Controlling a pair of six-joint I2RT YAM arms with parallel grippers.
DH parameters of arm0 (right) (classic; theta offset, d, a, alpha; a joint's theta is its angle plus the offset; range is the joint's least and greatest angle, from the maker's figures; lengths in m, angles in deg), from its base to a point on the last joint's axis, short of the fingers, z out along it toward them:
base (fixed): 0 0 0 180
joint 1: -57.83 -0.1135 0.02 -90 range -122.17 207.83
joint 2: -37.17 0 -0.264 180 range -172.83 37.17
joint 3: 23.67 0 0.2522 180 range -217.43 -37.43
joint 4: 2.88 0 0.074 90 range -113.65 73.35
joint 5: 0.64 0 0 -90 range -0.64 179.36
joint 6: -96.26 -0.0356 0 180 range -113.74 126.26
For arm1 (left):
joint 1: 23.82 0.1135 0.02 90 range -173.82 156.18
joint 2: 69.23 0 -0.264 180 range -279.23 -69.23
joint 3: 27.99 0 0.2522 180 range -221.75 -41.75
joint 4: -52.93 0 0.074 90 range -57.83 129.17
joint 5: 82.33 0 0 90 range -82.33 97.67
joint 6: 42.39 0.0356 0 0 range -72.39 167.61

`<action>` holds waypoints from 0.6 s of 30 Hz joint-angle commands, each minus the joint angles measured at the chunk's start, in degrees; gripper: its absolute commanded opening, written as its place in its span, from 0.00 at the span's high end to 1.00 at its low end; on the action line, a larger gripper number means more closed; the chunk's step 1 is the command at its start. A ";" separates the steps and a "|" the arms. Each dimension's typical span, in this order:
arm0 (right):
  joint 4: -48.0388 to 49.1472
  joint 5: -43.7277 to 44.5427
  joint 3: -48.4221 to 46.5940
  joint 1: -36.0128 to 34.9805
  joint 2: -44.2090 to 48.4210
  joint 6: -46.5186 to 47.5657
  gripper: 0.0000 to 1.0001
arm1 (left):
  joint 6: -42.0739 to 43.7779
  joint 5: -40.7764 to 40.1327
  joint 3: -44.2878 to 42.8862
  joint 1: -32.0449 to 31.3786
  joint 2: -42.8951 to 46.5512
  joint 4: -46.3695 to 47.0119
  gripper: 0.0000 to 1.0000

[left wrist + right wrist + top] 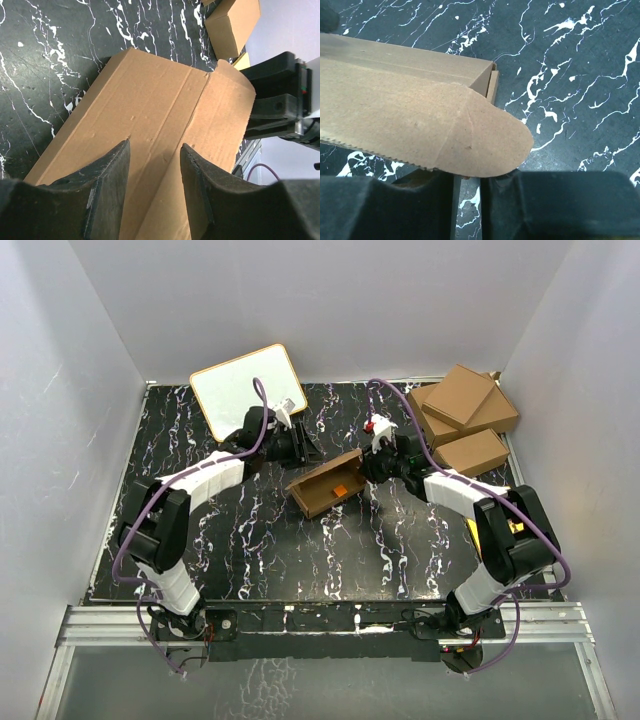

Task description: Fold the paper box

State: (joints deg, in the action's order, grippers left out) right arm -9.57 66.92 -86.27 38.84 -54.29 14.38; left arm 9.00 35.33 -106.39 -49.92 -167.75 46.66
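Cardboard lies right under both my claws. The paper box (325, 485) sits on the dark surface (250, 550), only partly folded. Its long side runs from my left claw (154, 150) across to my right claw (467, 185). My left claw is spread apart and hangs just over the big flat side of the box, with a crease line running out ahead of it. My right claw is at the other end of the box. Its two fingers are almost together, and the round end flap (490, 135) lies right at their tips. I cannot tell if they pinch it. I think that flap gets tucked next, and my right claw is the nearer one.
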 commanded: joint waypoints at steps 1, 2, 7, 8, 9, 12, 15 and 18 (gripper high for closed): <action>1.27 -2.00 1.02 0.61 3.81 1.65 0.74 | -0.19 1.25 0.57 -0.74 -0.07 0.52 0.58; 0.90 -2.38 1.03 0.76 4.03 1.90 0.73 | -0.12 1.16 0.57 -0.78 -0.16 0.44 0.58; -2.21 -5.20 1.11 1.86 5.66 5.01 0.63 | 0.16 0.82 0.49 -1.05 -0.35 0.08 0.58; -3.29 -6.05 1.05 2.24 5.95 6.19 0.61 | 0.20 0.74 0.48 -1.05 -0.36 -0.05 0.58; -4.54 -6.94 0.96 2.82 6.16 7.31 0.60 | 0.28 0.65 0.48 -1.10 -0.42 -0.21 0.58; -8.47 -9.55 0.70 4.74 6.62 10.44 0.57 | 0.51 0.56 0.39 -1.14 -0.62 -0.48 0.58; -13.75 -13.65 -0.34 7.70 6.73 14.40 0.57 | 0.58 0.55 0.39 -1.23 -0.70 -0.61 0.58; -20.89 -18.75 -2.25 11.35 6.93 19.24 0.57 | 0.78 0.38 0.39 -1.39 -0.71 -0.80 0.58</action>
State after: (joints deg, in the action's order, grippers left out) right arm -21.95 56.37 -85.33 46.17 -49.52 25.74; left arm 9.05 35.31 -106.13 -50.95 -168.51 46.39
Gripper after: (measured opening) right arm 0.431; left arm 0.421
